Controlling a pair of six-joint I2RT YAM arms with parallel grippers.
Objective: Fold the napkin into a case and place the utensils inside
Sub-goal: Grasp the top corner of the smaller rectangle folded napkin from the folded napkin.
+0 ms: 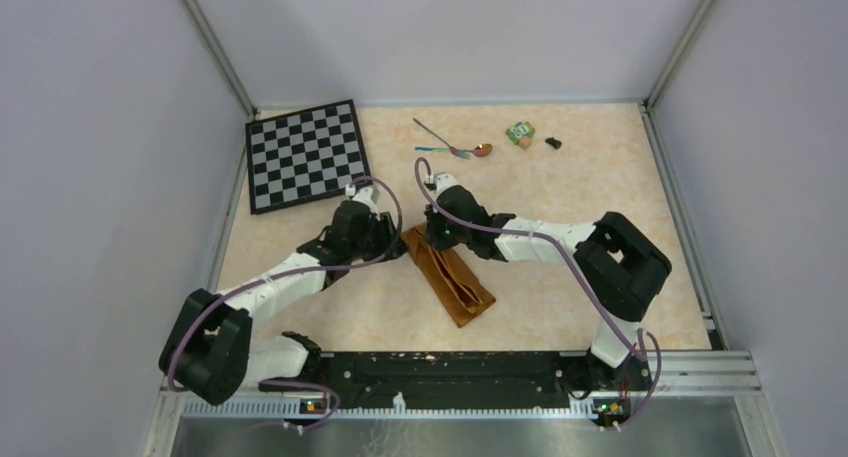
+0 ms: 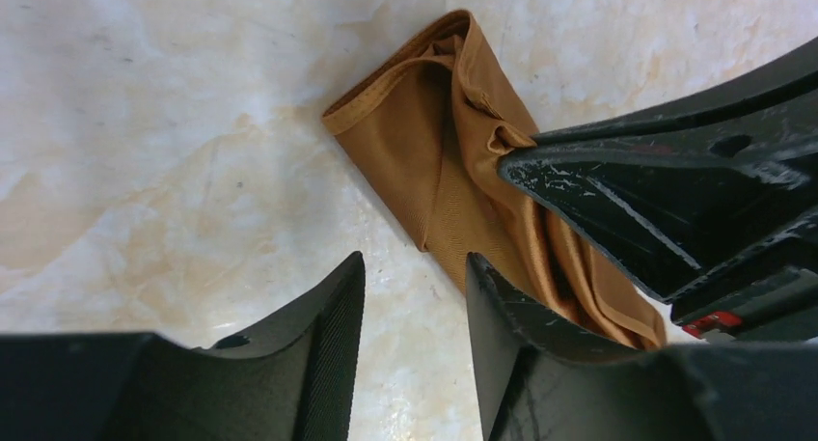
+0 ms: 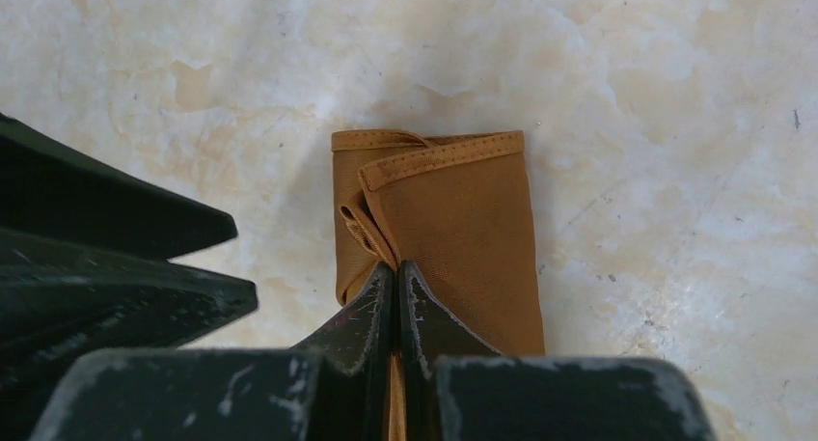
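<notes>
The napkin (image 1: 458, 283) lies folded into a narrow orange-brown case shape in the middle of the table, running from upper left to lower right. My right gripper (image 3: 397, 265) is shut on a fold of cloth near the upper end of the napkin (image 3: 463, 209). My left gripper (image 2: 416, 260) is open just beside that end, bare table between its fingers, and its right finger is at the edge of the napkin (image 2: 424, 161). From above, both grippers meet at that end, the left gripper (image 1: 397, 241) and the right gripper (image 1: 432, 240). The utensils (image 1: 455, 149) lie crossed at the far side.
A black-and-white chessboard (image 1: 305, 155) lies at the far left. A small green block (image 1: 520, 132) and a small black object (image 1: 553, 142) sit right of the utensils. The right gripper's black fingers (image 2: 666, 200) fill the right of the left wrist view.
</notes>
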